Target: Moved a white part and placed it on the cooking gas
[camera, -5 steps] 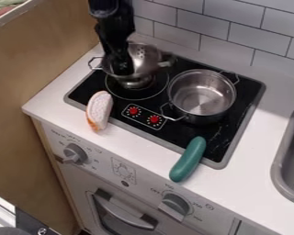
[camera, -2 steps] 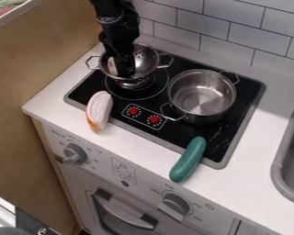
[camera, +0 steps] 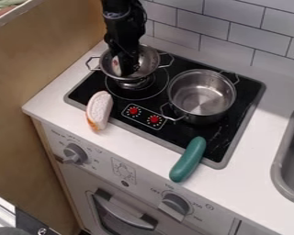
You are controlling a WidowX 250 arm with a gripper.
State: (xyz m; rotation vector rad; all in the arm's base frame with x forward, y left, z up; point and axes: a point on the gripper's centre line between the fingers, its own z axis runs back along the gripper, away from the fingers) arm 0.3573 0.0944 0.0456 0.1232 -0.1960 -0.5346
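Hand (camera: 125, 71): in the colander (camera: 152, 60), pointing down, near its middle. Grip state: cannot tell whether it is released or clenched on anything.

Task's thing: most likely the white piece (camera: 116, 65), upright within the colander at the hand's side; contact with the hand is unclear. The colander sits on the rear-left part of the stove (camera: 174, 137). A second candidate, the bread (camera: 99, 110), lies across the stove's front edge and onto the desk (camera: 54, 98).

Handling (judged): the white piece looks like thin toy plastic, so light, fairly stiff, perhaps slick on its faces. Breakage is unlikely; twisting or slipping is the greater risk. Best hold: across the thin dimension, near mid-length, lifting straight up to clear the rim. The bread looks thicker and light; a pinch across its narrow width at the middle should balance it. Firmness of either is unconfirmed by sight.
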